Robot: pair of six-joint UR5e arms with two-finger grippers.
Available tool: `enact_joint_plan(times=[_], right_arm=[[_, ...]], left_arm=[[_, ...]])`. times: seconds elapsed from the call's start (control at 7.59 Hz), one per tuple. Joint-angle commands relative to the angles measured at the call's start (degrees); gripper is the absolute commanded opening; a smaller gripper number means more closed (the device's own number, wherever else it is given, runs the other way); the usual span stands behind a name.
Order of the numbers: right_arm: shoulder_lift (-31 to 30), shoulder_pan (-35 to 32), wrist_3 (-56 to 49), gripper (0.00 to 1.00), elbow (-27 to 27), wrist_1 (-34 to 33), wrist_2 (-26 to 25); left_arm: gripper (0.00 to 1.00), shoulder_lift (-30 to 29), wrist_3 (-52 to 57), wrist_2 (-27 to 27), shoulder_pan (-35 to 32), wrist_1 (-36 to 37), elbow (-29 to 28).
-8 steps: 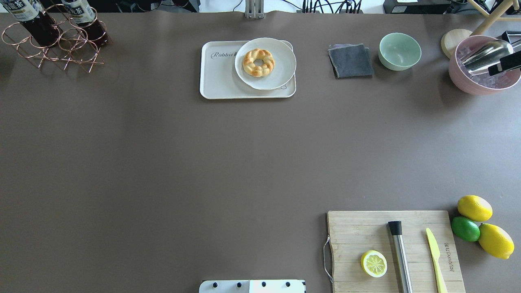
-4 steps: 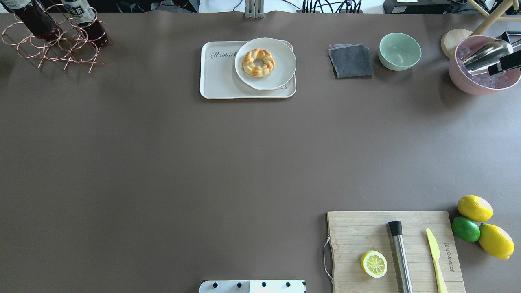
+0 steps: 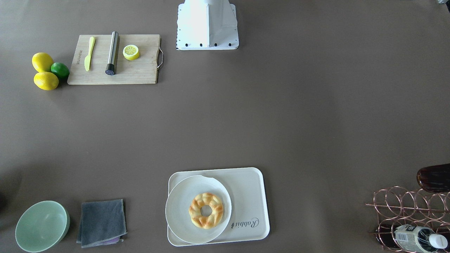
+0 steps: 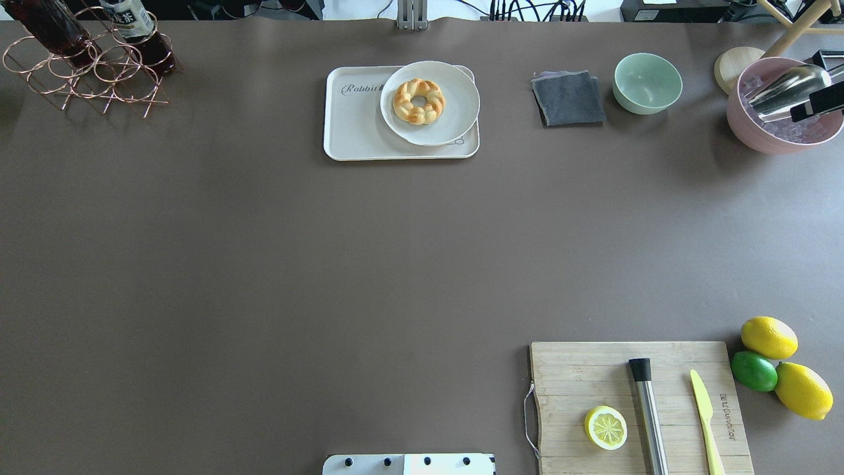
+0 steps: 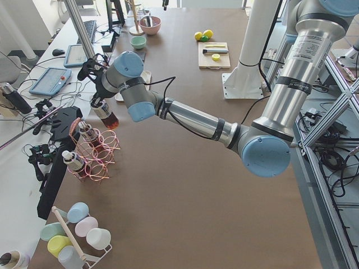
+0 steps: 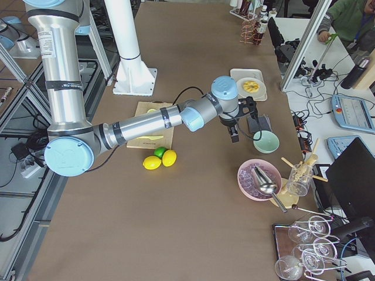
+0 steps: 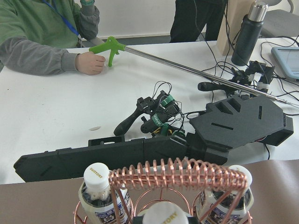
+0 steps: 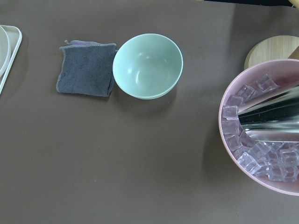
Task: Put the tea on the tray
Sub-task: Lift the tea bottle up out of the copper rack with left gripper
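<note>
The tea bottle (image 5: 105, 112) hangs tilted just above the copper wire rack (image 5: 95, 154), under my left gripper (image 5: 99, 89). That gripper is shut on it. The bottle's dark body shows at the overhead view's top left (image 4: 47, 30) and at the front view's right edge (image 3: 434, 177). Its white cap (image 7: 166, 215) fills the bottom of the left wrist view. Look-alike bottles (image 4: 142, 36) stay in the rack. The cream tray (image 4: 356, 128) holds a white plate (image 4: 455, 105) with a braided doughnut (image 4: 418, 101). My right gripper (image 6: 234, 133) hovers near the green bowl; open or shut, I cannot tell.
A grey cloth (image 4: 568, 99), a green bowl (image 4: 647, 82) and a pink bowl of ice cubes (image 4: 745, 125) with a metal scoop stand at the far right. A cutting board (image 4: 573, 376) with lemon half, muddler and knife lies near right, with lemons and a lime beside it.
The tea bottle has moved up and toward the far-left corner of the overhead view, out of its rack ring; its label has left the picture. Nothing else has moved.
</note>
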State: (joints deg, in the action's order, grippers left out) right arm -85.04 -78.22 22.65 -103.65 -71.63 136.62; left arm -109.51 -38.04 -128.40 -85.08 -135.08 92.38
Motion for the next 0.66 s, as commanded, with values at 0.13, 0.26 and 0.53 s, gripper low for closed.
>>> enact_joint_plan(times=[0.13,0.26,0.53], right_arm=[[0.22,0.17,-0.94,1.0,-3.65,0.26,0.05],[0.31,1.48,-0.51,1.0,-4.8,2.7,0.05],[1.96,4.03,-0.15,0.99,-5.95,5.09,-0.04]], left_arm=[[0.0,2.11,0.16,0.34,13.32,0.79,14.29],[0.0,2.02,0.16,1.47,16.41,0.79,15.88],[0.0,1.76,0.24,12.56,29.1,0.7,19.05]])
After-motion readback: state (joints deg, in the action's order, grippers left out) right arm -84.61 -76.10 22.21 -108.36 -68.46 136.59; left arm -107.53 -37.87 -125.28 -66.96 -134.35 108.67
